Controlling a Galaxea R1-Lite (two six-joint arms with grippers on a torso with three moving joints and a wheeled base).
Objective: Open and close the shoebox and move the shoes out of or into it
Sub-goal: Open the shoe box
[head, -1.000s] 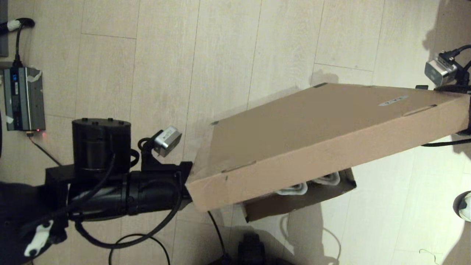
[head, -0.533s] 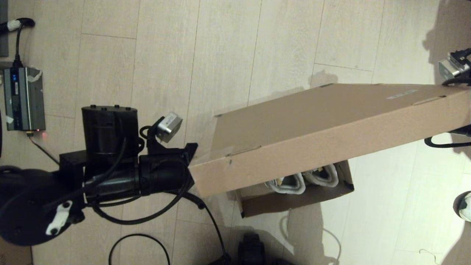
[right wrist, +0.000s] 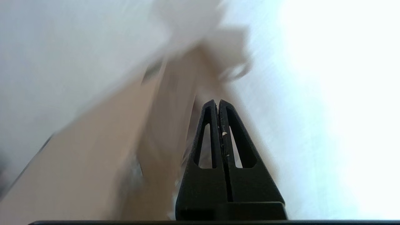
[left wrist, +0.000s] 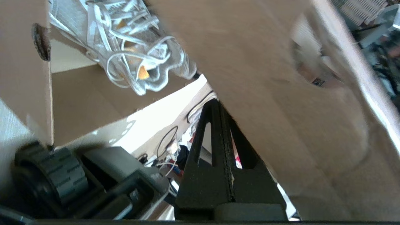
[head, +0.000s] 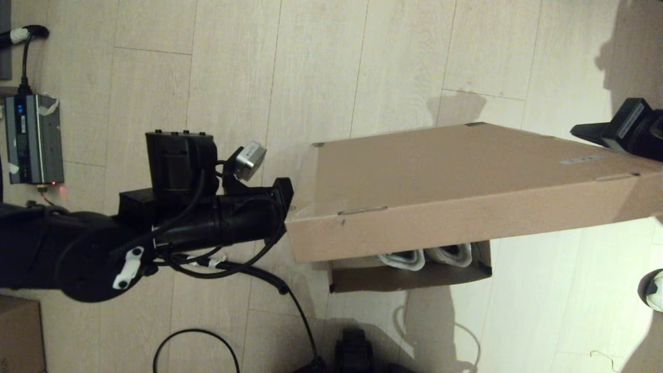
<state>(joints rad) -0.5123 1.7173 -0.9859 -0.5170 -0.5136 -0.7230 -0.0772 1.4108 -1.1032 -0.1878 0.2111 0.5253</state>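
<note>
The shoebox lid (head: 440, 171) is raised at a slant over the box base (head: 404, 280), where the heels of the two white shoes (head: 424, 257) show under its front edge. My left gripper (head: 287, 207) is shut and presses against the lid's left corner. In the left wrist view the left gripper (left wrist: 215, 101) lies under the lid's underside (left wrist: 281, 78), with a laced shoe (left wrist: 134, 47) beyond it. My right gripper (head: 577, 129) is at the lid's far right corner. In the right wrist view the right gripper (right wrist: 217, 101) is shut beside the cardboard (right wrist: 93, 162), with nothing between its fingers.
A grey power unit (head: 33, 137) lies on the wooden floor at far left. The corner of a small plain carton (head: 18, 331) shows at bottom left. Black cables (head: 197, 336) loop across the floor near my base (head: 355, 352).
My left arm moved right, carrying the lid's left corner with it. The right arm turned and the lid's right end sank lower in the picture. Less of the shoes shows.
</note>
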